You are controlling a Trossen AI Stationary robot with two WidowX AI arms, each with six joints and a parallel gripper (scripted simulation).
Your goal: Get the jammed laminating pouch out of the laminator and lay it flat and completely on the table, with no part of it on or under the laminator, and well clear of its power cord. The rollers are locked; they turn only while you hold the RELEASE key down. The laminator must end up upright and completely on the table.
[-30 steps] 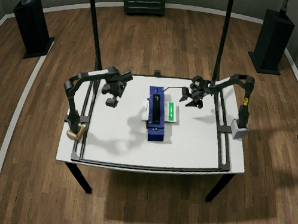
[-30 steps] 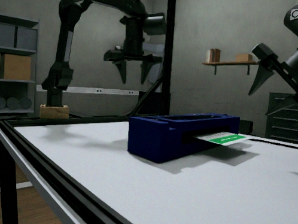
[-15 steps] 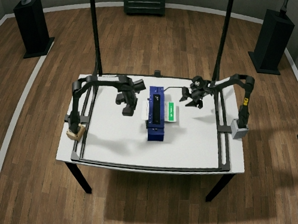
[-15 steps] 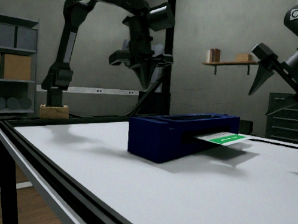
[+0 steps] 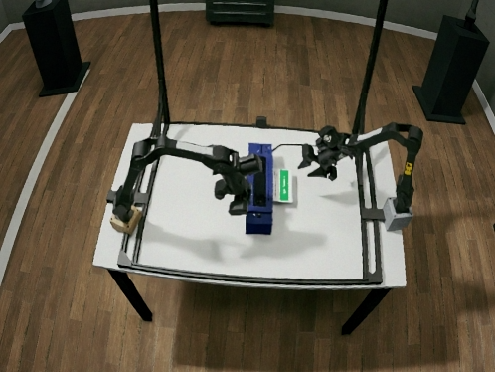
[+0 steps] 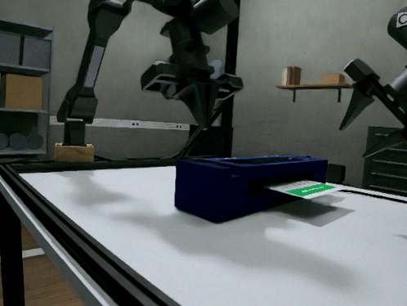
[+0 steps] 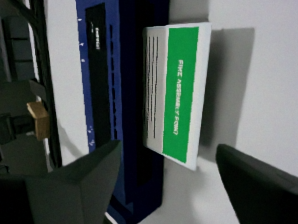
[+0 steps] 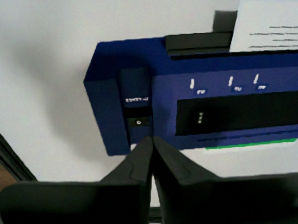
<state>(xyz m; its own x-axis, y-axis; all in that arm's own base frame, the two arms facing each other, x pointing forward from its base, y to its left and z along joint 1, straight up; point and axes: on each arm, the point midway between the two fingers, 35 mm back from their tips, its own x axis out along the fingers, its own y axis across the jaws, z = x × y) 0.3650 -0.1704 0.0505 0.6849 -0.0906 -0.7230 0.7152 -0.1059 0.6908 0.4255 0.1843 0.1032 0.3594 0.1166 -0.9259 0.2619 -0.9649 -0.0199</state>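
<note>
The blue laminator [image 5: 259, 189] lies in the middle of the table. The jammed pouch [image 5: 284, 187] [image 6: 306, 189], white with a green band, sticks out of its slot and hangs just above the table. My right gripper [image 5: 238, 206] is shut on nothing and hovers above the laminator's near end [image 6: 203, 123]. In the right wrist view its tips [image 8: 150, 142] point at the RELEASE key [image 8: 136, 109]. My left gripper [image 5: 318, 169] is open and empty, in the air beyond the pouch's free edge. The left wrist view shows the pouch [image 7: 175, 95] between its fingers from above.
The thin black power cord [image 5: 288, 145] runs from the laminator's far end toward the left gripper's side. A black frame rail [image 5: 370, 199] borders the table. The arm bases stand on a wooden block [image 5: 124, 221] and a grey block [image 5: 398, 215].
</note>
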